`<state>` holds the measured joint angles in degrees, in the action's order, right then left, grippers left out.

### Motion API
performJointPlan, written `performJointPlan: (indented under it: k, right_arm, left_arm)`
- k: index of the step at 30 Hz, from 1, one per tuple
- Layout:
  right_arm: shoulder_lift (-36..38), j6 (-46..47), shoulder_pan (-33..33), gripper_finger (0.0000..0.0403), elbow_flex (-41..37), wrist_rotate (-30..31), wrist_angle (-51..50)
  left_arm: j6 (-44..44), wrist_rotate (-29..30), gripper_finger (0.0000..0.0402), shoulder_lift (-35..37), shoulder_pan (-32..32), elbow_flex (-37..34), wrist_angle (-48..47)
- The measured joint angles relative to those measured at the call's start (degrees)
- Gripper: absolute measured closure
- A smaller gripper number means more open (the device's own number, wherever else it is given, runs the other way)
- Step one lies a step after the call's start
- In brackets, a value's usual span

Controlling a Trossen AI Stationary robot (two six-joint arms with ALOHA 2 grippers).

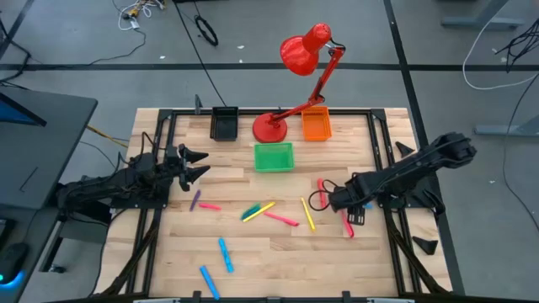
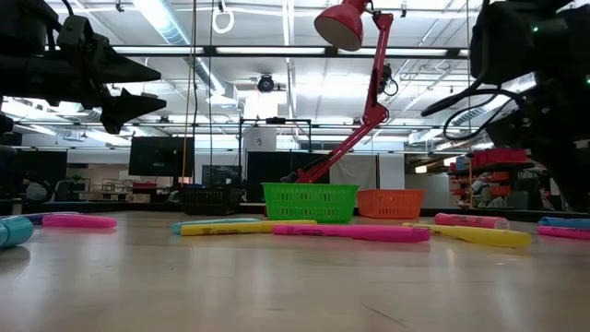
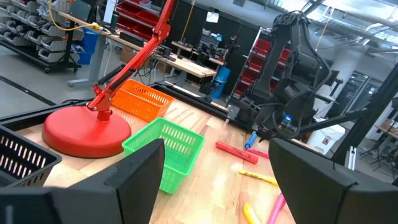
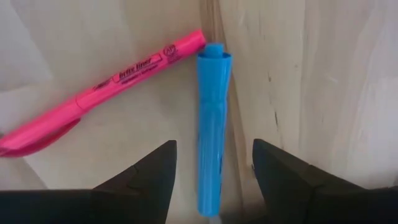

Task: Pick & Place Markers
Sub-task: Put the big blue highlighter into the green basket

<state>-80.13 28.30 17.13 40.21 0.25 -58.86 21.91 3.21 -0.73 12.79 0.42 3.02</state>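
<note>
Several markers lie flat on the wooden table: purple (image 1: 195, 200), green and yellow (image 1: 257, 210), pink (image 1: 280, 219), yellow (image 1: 308, 214) and two blue ones (image 1: 225, 254) near the front. My right gripper (image 1: 333, 200) is low at the table's right side and open. In the right wrist view its fingers (image 4: 211, 180) stand on either side of a blue marker (image 4: 211, 124), along its length, with a gap on both sides. A pink marker (image 4: 118, 71) lies beside it. My left gripper (image 1: 200, 166) is open and raised over the table's left side (image 2: 129, 88).
A black bin (image 1: 224, 124), the red lamp's base (image 1: 270, 128) and an orange bin (image 1: 316, 124) stand along the far edge, with a green bin (image 1: 274, 156) just in front of them. Another pink marker (image 1: 347, 223) lies close to the right gripper. Dark frame rails run along both sides.
</note>
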Motion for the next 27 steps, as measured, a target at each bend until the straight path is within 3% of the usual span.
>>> performJointPlan:
  k: [20,27]
  right_arm:
    - [-4.1,-6.6,-3.3,0.0189,0.0,-0.9,5.1]
    - [-4.1,-6.0,-3.3,0.0227,-1.7,-2.1,5.4]
  left_arm:
    - [0.0,0.0,0.0106,0.0,0.0,0.0,0.0]
    - [0.0,0.0,0.0106,0.0,0.0,0.0,0.0]
